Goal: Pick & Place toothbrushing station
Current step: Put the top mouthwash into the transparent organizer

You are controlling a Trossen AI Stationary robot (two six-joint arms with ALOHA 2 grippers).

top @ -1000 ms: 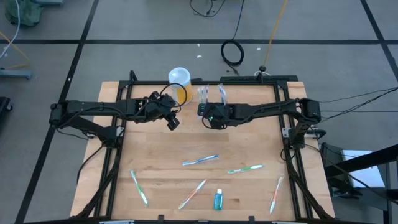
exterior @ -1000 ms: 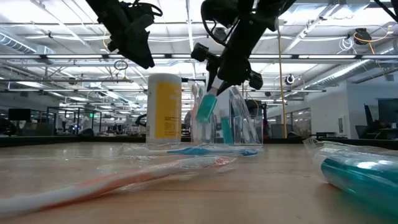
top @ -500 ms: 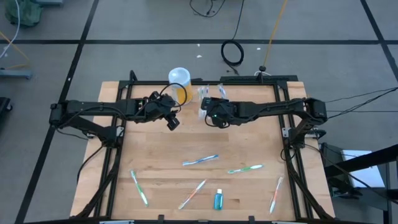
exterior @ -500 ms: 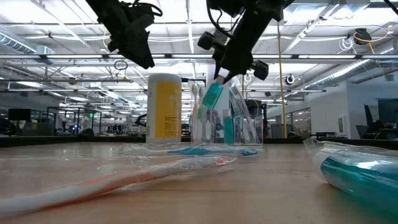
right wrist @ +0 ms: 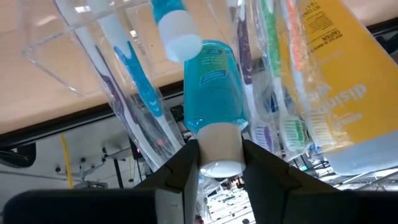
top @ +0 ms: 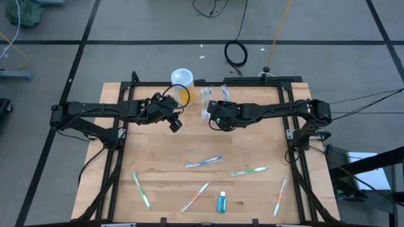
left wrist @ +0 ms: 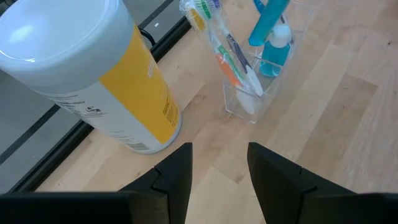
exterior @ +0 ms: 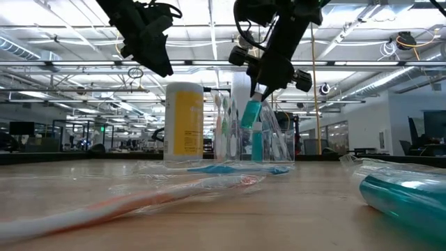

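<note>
Wooden table (top: 252,151), pale planks inside a black frame. All places given from the toothbrushing station.

Two dark arms reach in from either side and meet near the station at the far edge. Yellow-orange cylinder canister with a white lid (top: 182,85) stands just beside the station, on the left arm's side.

Toothbrushing station (top: 213,101): low clear plastic holder, standing upright at the far edge of the table, about mid-width. Already loaded: several wrapped toothbrushes upright in its slots, plus one small blue tube standing inside.

Right gripper (right wrist: 216,158) hangs directly above the station, fingers clenched on the white-capped end of a small see-through blue tube (exterior: 250,113). The tube points down into the holder; whether its lower end has reached the bottom I cannot tell.

Left gripper (left wrist: 217,165) waits off to the canister side of the station, raised, jaws parted, nothing between them.

Still loose on the table, well apart from the station toward the near edge: five toothbrushes, among them a blue-and-white one (top: 203,162) nearest the station and a green one (top: 249,171), and another small blue tube (top: 221,202).

Judgement: partway. Holder half stocked, one tube going in now, six loose items left to fetch.
</note>
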